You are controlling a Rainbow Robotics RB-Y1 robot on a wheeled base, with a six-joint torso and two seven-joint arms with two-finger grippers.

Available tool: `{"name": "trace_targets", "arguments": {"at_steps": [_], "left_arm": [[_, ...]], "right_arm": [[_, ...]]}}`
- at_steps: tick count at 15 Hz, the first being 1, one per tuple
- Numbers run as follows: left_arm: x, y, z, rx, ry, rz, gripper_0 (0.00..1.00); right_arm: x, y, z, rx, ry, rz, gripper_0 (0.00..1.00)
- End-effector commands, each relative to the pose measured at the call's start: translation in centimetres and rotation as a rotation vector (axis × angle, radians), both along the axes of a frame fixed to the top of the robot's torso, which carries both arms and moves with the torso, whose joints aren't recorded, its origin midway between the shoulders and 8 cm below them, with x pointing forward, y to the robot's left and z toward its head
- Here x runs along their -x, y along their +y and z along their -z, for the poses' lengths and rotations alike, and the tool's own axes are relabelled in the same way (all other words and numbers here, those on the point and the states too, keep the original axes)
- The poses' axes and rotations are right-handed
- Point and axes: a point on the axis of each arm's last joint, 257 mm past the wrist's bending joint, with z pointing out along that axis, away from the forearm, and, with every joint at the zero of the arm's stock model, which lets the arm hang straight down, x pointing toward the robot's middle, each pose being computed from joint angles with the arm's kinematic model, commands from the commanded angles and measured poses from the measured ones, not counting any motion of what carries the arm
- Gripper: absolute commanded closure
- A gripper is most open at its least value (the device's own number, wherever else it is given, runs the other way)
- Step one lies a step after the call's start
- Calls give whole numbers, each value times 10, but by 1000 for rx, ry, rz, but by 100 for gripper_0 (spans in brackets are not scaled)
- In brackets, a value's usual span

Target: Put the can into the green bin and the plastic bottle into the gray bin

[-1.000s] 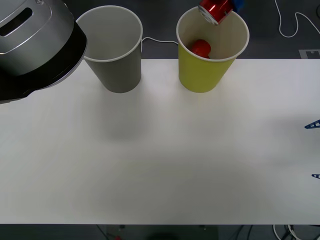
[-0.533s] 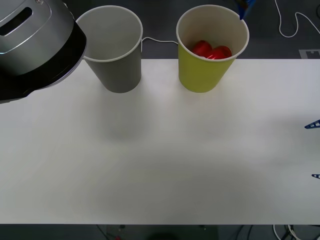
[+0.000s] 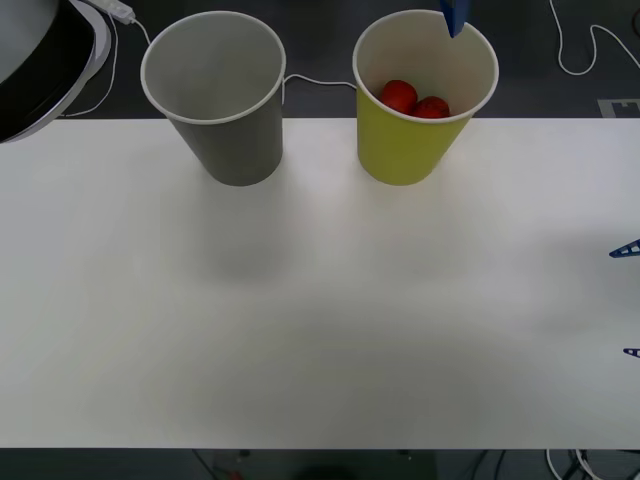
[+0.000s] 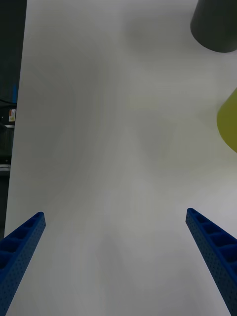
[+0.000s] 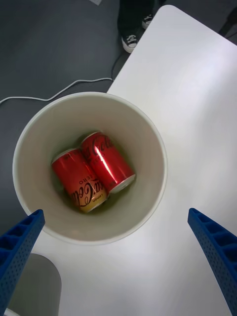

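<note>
Two red cans (image 5: pixel 108 163) (image 5: pixel 79 180) lie side by side at the bottom of the green bin (image 5: pixel 143 148). From the front they show as red tops (image 3: pixel 398 95) (image 3: pixel 432 106) inside the green bin (image 3: pixel 405 150). My left gripper (image 5: pixel 114 212) hangs open above that bin's mouth, holding nothing. One of its blue fingertips (image 3: pixel 453 25) shows over the far rim. The gray bin (image 3: pixel 240 150) stands to the left, nothing visible inside. At the table's right edge, my right gripper (image 3: pixel 628 300) (image 4: pixel 115 212) is open and idle. The plastic bottle is out of view.
Both bins stand at the far edge of the white table (image 3: pixel 320 300). White cables (image 3: pixel 320 82) lie on the dark floor behind the bins. My left arm's silver housing (image 3: pixel 40 60) fills the top left corner.
The can held above the green bin has dropped in beside the other one. My left gripper has let go, and the left arm has drawn back toward the upper left.
</note>
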Motion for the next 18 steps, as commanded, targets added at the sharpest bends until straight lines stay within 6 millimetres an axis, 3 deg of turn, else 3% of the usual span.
{"name": "trace_targets", "arguments": {"at_steps": [1, 6, 10, 14, 18], "left_arm": [[2, 30, 4, 11, 19, 54, 0], [17, 90, 8, 57, 39, 133, 0], [36, 149, 24, 117, 47, 170, 0], [59, 206, 50, 102, -13, 256, 0], [88, 243, 83, 13, -82, 341, 0]], "right_arm": [[0, 0, 0, 0, 0, 0, 0], [0, 0, 0, 0, 0, 0, 0], [0, 0, 0, 0, 0, 0, 0], [0, 0, 0, 0, 0, 0, 0], [0, 0, 0, 0, 0, 0, 0]]}}
